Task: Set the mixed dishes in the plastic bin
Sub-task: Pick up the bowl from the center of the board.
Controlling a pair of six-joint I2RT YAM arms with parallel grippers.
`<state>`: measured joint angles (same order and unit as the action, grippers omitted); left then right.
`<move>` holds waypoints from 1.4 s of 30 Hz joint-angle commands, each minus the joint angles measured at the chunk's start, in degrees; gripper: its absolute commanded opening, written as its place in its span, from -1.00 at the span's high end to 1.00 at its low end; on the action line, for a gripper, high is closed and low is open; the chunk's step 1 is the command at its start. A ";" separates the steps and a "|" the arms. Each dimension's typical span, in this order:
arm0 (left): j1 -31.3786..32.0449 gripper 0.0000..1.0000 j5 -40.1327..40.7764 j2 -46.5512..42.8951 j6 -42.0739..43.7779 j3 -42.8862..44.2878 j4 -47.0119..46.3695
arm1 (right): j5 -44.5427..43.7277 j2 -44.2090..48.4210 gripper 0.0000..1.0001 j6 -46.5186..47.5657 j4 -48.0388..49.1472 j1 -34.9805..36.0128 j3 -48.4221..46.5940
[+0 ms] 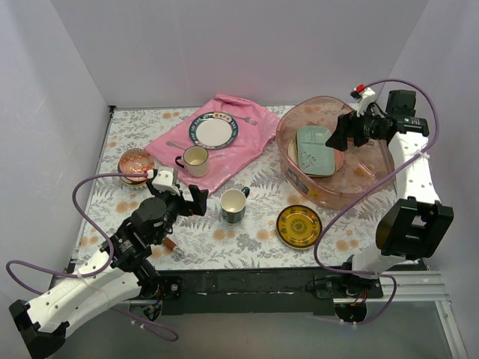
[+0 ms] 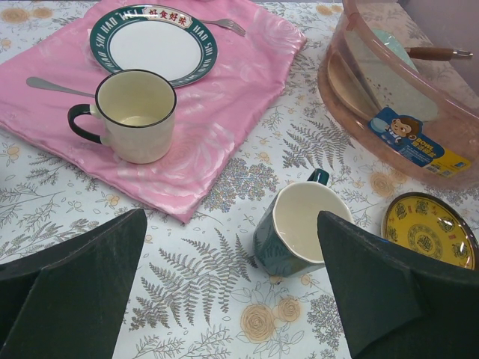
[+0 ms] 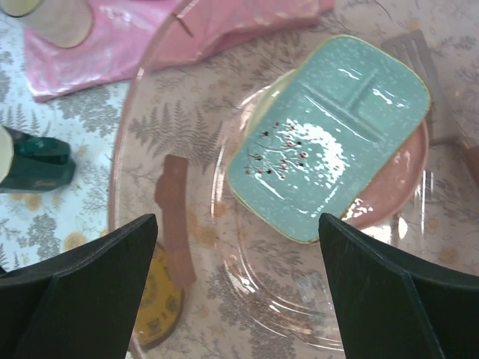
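The translucent pink plastic bin (image 1: pixel 288 161) stands at the back right and holds a pale green tray (image 1: pixel 314 149) lying on a pink-and-cream plate (image 3: pixel 397 187). My right gripper (image 1: pixel 340 134) hangs open and empty above the bin (image 3: pixel 123 172), over the tray (image 3: pixel 337 134). My left gripper (image 1: pixel 191 198) is open and empty, just left of a dark mug (image 1: pixel 234 204) with a white inside (image 2: pixel 299 228). A yellow dark-rimmed plate (image 1: pixel 299 225) lies in front of the bin. A cream mug (image 1: pixel 195 160) and a green-rimmed plate (image 1: pixel 212 130) sit on the cloth. A patterned bowl (image 1: pixel 136 164) stands at the left.
A flat pink cloth (image 1: pixel 224 149) lies at the back middle with a fork (image 2: pixel 224 26) and a spoon (image 2: pixel 52 86) on it. A spatula with a wooden handle (image 2: pixel 438 54) lies in the bin. White walls close in three sides.
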<state>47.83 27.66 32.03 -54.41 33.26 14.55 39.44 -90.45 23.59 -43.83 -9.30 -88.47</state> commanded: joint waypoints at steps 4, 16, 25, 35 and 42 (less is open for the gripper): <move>-0.20 -0.96 0.29 -0.13 0.10 0.06 -0.75 | 17.66 11.51 -0.90 -0.83 8.05 -0.10 8.56; -0.20 -0.96 -1.29 -2.32 -6.66 2.42 3.64 | 31.21 23.21 -0.91 -4.60 23.85 -0.10 26.67; -0.20 -0.96 -0.77 -4.70 -15.10 7.52 9.09 | 37.28 27.96 -0.92 -5.40 32.40 -0.10 37.83; -0.20 -0.96 6.17 -1.10 -16.69 13.67 12.17 | 38.08 28.67 -0.92 -2.59 30.56 -0.10 39.78; -0.46 -0.96 9.16 6.89 -13.88 19.38 13.58 | 38.34 29.11 -0.92 -2.68 30.12 -0.10 39.60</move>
<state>47.79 33.30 34.59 -70.43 47.94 26.41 75.96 -62.81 19.94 -14.81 -9.30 -48.90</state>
